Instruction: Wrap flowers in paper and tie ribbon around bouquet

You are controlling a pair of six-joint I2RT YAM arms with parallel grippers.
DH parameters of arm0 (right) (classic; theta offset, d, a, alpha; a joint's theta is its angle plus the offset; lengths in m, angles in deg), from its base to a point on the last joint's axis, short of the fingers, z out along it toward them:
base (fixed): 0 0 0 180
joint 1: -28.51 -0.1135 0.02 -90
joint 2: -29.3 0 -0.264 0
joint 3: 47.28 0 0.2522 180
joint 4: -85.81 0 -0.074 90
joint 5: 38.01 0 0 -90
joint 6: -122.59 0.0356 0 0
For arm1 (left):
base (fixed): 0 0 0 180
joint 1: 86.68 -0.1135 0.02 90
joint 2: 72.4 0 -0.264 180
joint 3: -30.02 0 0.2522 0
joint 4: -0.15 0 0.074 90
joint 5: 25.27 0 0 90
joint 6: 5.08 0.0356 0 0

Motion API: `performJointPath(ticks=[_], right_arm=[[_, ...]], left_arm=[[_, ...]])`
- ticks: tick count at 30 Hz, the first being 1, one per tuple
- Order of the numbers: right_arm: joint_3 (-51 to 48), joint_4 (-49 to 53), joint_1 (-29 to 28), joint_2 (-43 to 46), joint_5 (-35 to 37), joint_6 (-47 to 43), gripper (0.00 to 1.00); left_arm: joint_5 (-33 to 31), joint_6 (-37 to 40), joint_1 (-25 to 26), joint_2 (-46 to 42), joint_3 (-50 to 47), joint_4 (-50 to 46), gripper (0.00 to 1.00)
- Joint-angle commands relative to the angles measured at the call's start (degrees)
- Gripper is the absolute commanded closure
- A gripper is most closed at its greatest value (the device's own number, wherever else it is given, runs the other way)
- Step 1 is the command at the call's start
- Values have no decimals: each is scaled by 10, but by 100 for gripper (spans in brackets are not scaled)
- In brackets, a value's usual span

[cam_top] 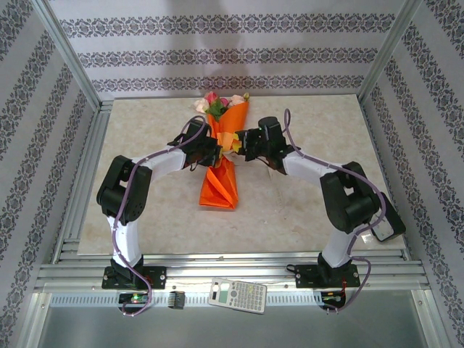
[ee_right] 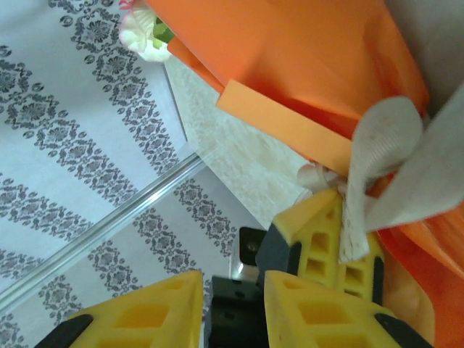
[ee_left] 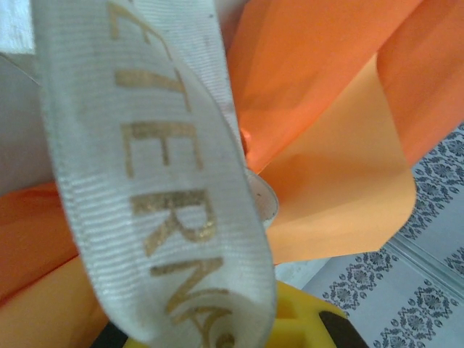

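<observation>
As it lies wrapped, one bouquet (cam_top: 218,185), one ribbon (ee_left: 159,181), one calculator (cam_top: 238,296).

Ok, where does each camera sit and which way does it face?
Top external: above and behind the bases, looking down on the bouquet; left arm and right arm show.
Left wrist: pressed close to the ribbon and orange paper; one yellow fingertip shows.
Right wrist: looks along its yellow fingers at ribbon, paper, wall.
Both wrist views share the ribbon.

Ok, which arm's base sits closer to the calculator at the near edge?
Right. The calculator lies between the bases: the right arm's base stands just past its right end, the left arm's base farther off beyond its left end.
</observation>
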Motion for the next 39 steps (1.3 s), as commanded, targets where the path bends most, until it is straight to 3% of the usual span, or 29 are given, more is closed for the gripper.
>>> performJointPath(ticks=[1, 7, 19, 27, 39], right_arm=[[45, 20, 4, -45, -7, 6, 73], [95, 88, -4, -80, -13, 4, 69], [72, 71, -10, -83, -23, 43, 64], [66, 76, -12, -87, -37, 51, 63], [58, 73, -13, -97, -36, 73, 62]], left_arm=[[-18, 28, -3, -28, -10, 32, 100], [-32, 50, -3, -32, -4, 19, 100], [-48, 134, -2, -20, 10, 49, 100], [-85, 192, 8, -29, -45, 169, 100], [-82, 243, 17, -32, -112, 335, 100]])
